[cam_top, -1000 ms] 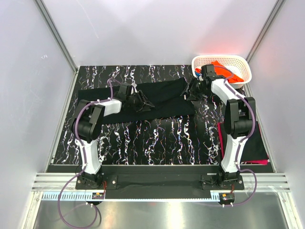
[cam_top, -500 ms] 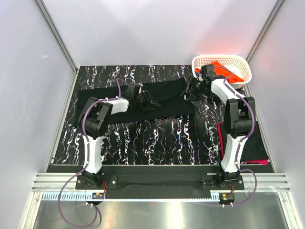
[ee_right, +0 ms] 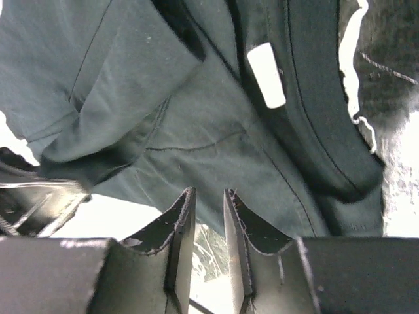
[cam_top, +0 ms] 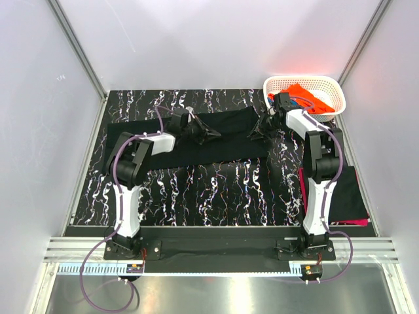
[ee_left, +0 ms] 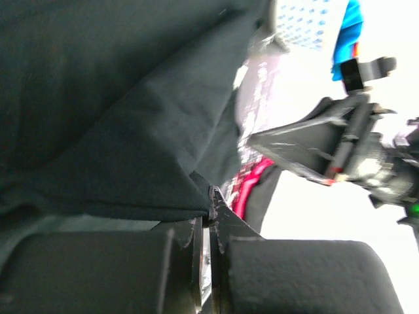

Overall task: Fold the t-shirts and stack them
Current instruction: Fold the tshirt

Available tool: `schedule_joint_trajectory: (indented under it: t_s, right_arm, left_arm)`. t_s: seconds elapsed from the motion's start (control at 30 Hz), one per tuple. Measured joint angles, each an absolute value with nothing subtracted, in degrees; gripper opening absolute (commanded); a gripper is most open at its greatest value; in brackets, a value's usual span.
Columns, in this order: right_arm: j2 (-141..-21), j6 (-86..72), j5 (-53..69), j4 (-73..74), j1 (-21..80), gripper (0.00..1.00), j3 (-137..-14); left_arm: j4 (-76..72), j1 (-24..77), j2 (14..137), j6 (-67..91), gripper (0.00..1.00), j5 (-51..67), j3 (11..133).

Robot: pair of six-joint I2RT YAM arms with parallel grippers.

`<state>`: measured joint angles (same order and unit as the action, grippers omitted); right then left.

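Note:
A large black t-shirt (cam_top: 229,149) lies spread across the back of the marbled table. My left gripper (cam_top: 208,133) rests on its upper middle. In the left wrist view the left gripper (ee_left: 211,200) is shut, pinching a raised fold of the black t-shirt (ee_left: 118,131). My right gripper (cam_top: 255,134) is at the shirt's right edge. In the right wrist view the right gripper (ee_right: 208,195) stands open by a narrow gap. Its tips are at the collar of the black t-shirt (ee_right: 216,150), below a white neck tag (ee_right: 266,75).
A white lattice basket (cam_top: 304,79) at the back right holds an orange t-shirt (cam_top: 302,93) and some blue cloth (ee_left: 353,26). A folded black t-shirt (cam_top: 350,193) lies on a magenta one (cam_top: 353,222) at the right edge. Grey walls enclose the table.
My left gripper slid right and back along the black t-shirt and shut on a fold of it. The right gripper's jaws narrowed and shifted slightly toward the shirt's edge.

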<state>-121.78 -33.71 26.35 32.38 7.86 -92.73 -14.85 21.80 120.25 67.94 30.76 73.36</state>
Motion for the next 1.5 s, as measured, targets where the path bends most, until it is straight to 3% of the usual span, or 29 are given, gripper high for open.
schedule_joint_trajectory:
  t_s: [0.43,0.87,1.0,1.27,1.5]
  right_arm:
    - [-128.84,-37.85,27.55,30.72,7.86,0.39,-100.77]
    - [-132.33,-46.04,29.61,23.35,7.88,0.15,-102.63]
    - [-133.75,-47.05,29.52,22.41,7.94,0.15,-104.01]
    - [-135.09,-48.84,28.53,21.85,9.1,0.18,-106.13]
    - [-132.2,-46.78,24.16,20.27,9.72,0.23,-100.9]
  left_arm:
    - [-30.26,17.8,126.74,80.99,0.0,33.08,74.56]
    - [-34.83,15.2,127.72,85.23,0.0,34.24,74.54]
    - [-35.27,15.05,127.92,85.84,0.0,34.54,74.56]
    - [-35.92,15.05,129.14,86.08,0.0,35.48,74.67]
    - [-36.18,14.98,129.29,86.08,0.0,36.01,74.89]
